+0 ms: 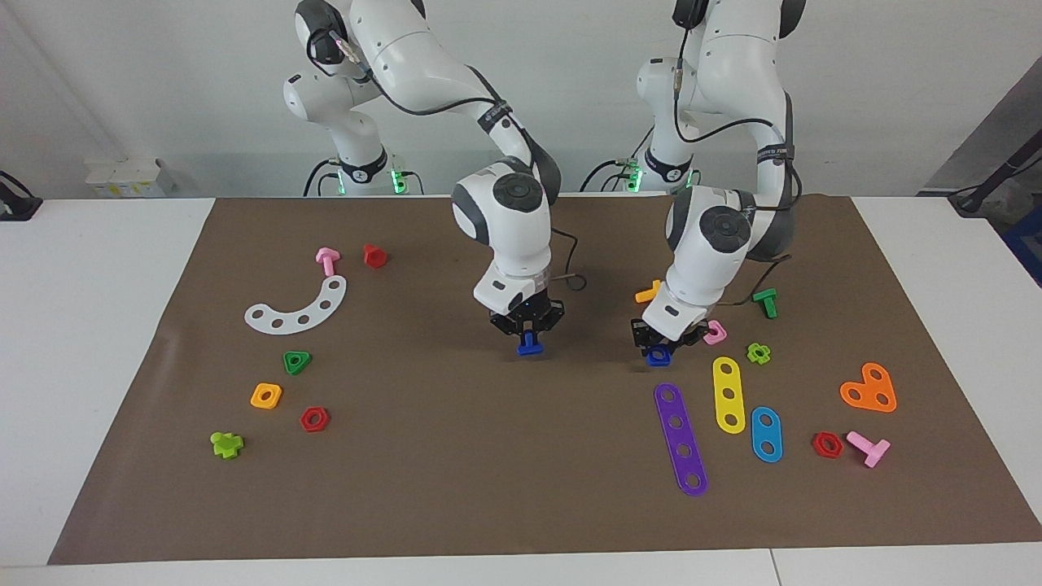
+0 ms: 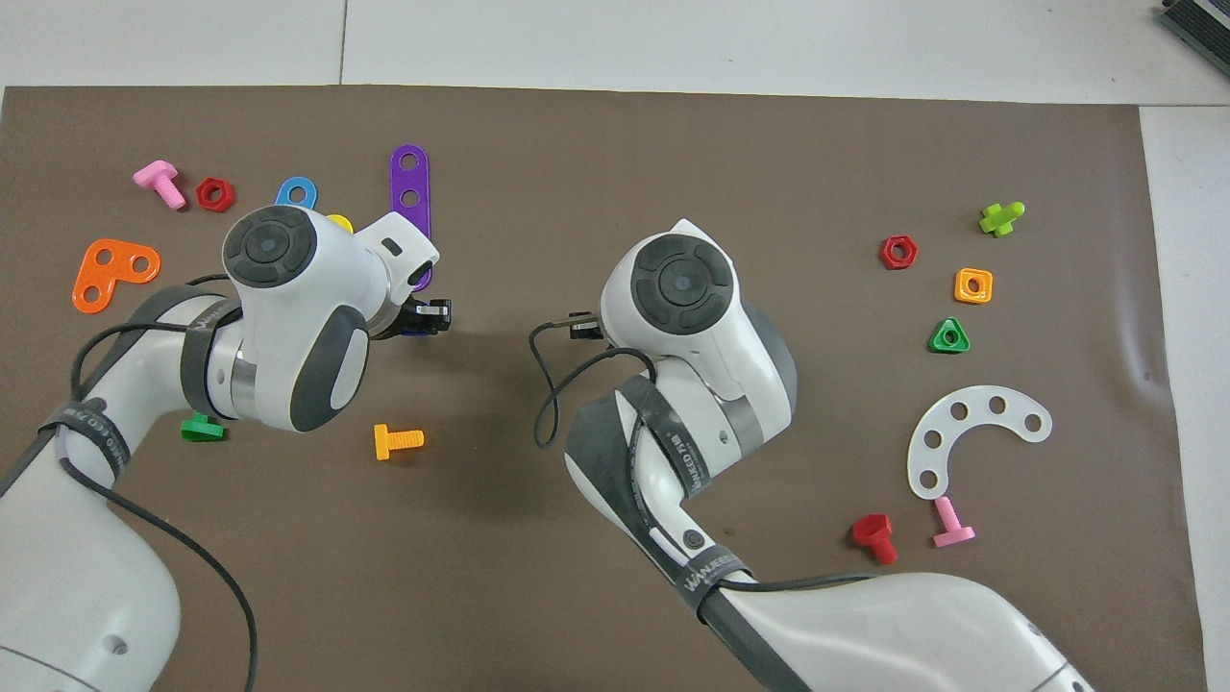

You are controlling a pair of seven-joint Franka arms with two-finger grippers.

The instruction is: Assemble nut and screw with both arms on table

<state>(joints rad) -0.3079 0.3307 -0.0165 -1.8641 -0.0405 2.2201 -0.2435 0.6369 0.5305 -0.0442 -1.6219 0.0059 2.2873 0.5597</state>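
My right gripper (image 1: 529,332) hangs over the middle of the mat (image 1: 521,505), clamped on the blue screw (image 1: 529,347), which pokes out below the fingers. My left gripper (image 1: 661,342) is low over the mat by the near tip of the purple strip (image 1: 680,439), closed on the blue nut (image 1: 658,356); I cannot tell whether the nut is lifted off the mat or touching it.

To join them well, I judge I should raise the nut clear of the pink nut (image 1: 715,332) just beside it, bring both parts together over bare mat between my arms, line the screw's shaft up with the nut's hole, then turn one while the other holds firm.

Counting what shows: two red hex nuts, two pink bolts, two lime cross pieces, one orange bolt (image 2: 397,440), one green bolt (image 1: 765,302).
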